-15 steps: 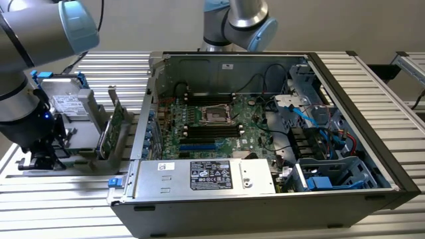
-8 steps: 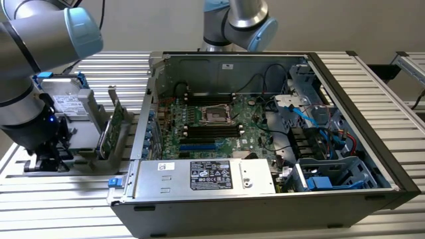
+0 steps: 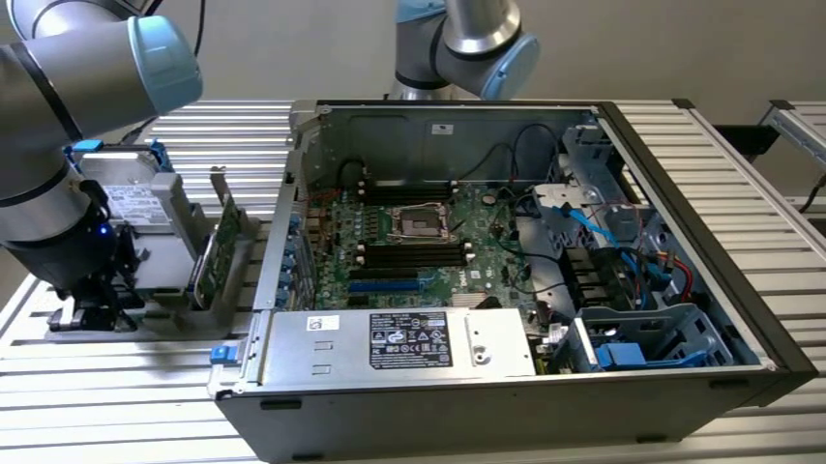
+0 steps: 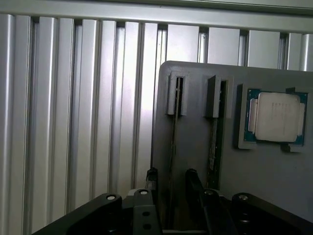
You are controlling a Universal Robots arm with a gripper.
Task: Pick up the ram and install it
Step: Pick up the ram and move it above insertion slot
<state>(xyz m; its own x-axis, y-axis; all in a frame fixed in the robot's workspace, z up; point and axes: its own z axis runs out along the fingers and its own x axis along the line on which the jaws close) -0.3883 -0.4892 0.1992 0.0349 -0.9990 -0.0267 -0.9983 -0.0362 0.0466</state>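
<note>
The gripper (image 4: 172, 180) hangs low over a grey holder (image 4: 274, 188) and its two black fingers are spread apart, pinching nothing. The ram (image 4: 174, 137) stands on its long edge in one of the holder's narrow slots, right between the fingers, and no contact is visible. A second stick (image 4: 213, 142) stands in the slot just beside it, and a processor (image 4: 276, 116) with a dull square metal lid lies flat in a recess further along. From the wrist view the ram shows edge-on, as a thin dark line. It is likely light and stiff but easy to harm: a flat board that should not be bent or twisted, with chips on its faces and contacts along the buried edge. The sensible hold is across the two flat faces near the middle of the top edge, square to the board, so that it lifts straight out of the slot without tilting. The holder looks like smooth matt plastic with raised guides at the slot end. It sits on a table (image 4: 73, 122) of ribbed aluminium slats. In the exterior view the open computer case (image 3: 697, 208) lies just beside the holder, its green motherboard (image 3: 485, 227) exposed inside grey sheet-metal walls.
</note>
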